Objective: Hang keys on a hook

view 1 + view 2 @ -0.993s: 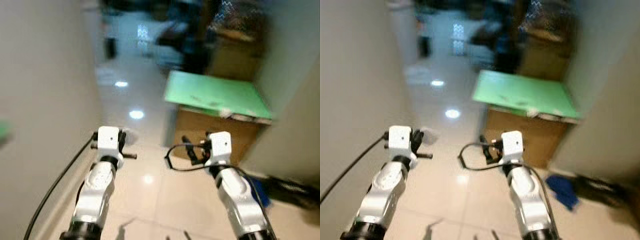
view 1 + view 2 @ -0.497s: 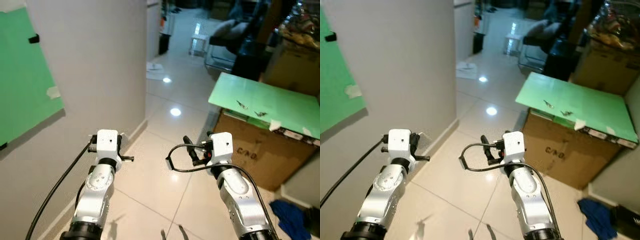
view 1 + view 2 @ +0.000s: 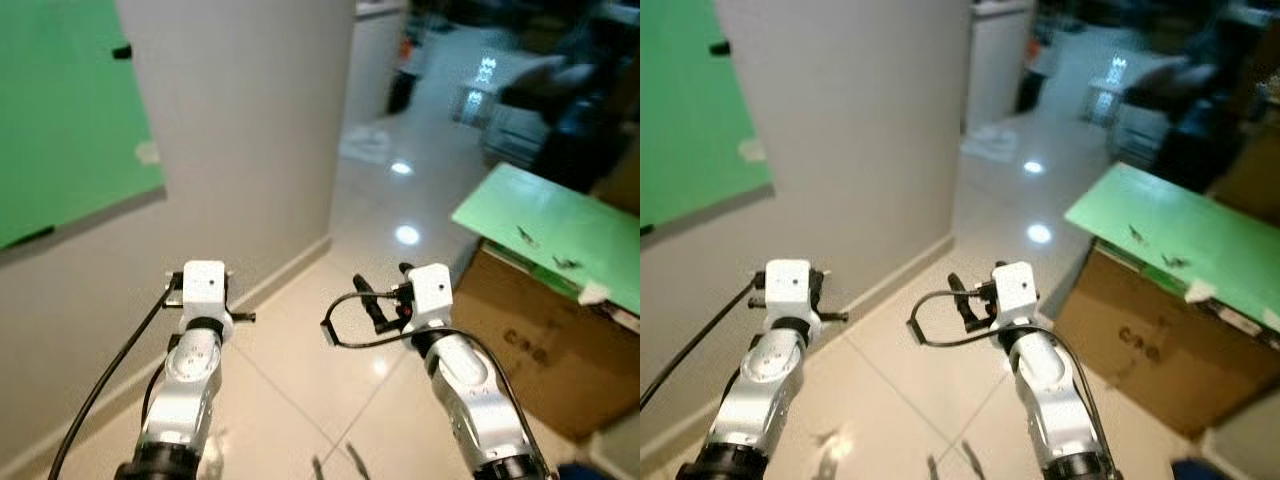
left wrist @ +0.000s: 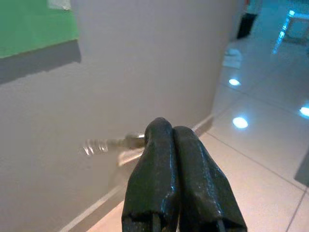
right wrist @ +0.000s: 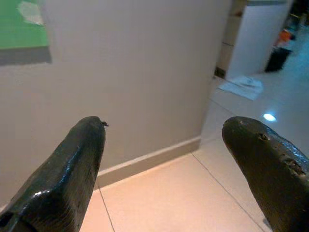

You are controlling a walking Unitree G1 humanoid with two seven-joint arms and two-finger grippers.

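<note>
Left gripper (image 4: 171,140) pinched on silver keys (image 4: 108,143), lower centre; right gripper (image 5: 164,145) wide apart. Glossy beige tiles (image 3: 300,350), matte grey wall (image 3: 250,120), green sheet (image 3: 60,110) upper left. View swung left since 0.5 s ago.

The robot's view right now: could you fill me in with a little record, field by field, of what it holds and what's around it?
left claw: shut on a key, held out toward the grey wall
right claw: open, holding nothing
green sheet: taped on the wall, on the robot's left
hook: not in view
cardboard box: on the right, green board on top
floor: glossy pale tiles
</note>
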